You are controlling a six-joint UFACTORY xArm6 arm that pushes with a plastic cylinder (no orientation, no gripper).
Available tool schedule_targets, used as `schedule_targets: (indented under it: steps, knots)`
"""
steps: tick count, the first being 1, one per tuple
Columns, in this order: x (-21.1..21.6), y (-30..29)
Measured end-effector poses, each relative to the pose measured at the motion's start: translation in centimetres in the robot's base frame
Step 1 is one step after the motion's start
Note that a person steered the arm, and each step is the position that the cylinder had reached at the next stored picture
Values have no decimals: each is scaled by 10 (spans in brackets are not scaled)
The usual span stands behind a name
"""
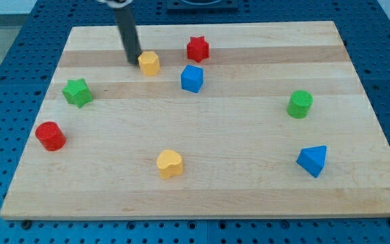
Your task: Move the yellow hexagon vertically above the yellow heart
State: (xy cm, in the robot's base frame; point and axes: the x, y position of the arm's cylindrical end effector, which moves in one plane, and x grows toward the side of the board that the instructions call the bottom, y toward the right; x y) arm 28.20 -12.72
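On the view's far left of my bench (208, 196), a pale wooden board lying on a blue perforated surface (5, 41), a red cylinder (50, 135) sits near the left edge, about halfway down. Above it and a little to the right is a green star (78, 92). Next comes my rod (126, 30), dark and straight, slanting down from the view's top; my tip (134, 62) rests on the board just beside the yellow hexagon (149, 63), at its left side, so close that I cannot tell whether they touch. I carry no jaws, only this rod, so there is nothing spread or pinching to report. The yellow hexagon lies in the upper part of the board, left of centre. Well below it, near the view's bottom and slightly further right, is the yellow heart (170, 164), so the hexagon stands above the heart but a shade to its left. Right of the hexagon and a little lower is a blue cube (191, 78), and above that, near the top edge, a red star (198, 49); the two are near each other but apart. Far over on the right, a green cylinder (300, 104) sits at mid height, and below it, toward the lower right corner, lies a blue triangular block (313, 160).
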Motion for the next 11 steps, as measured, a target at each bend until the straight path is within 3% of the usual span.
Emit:
schedule_targets:
  steps: [1,3,5,6,7,8,9,10,11]
  knots:
    - [16,24]
    - [96,67]
    - [51,33]
    - [77,5]
    - [96,18]
    - [122,89]
    - [122,12]
    - [155,-21]
    - [202,63]
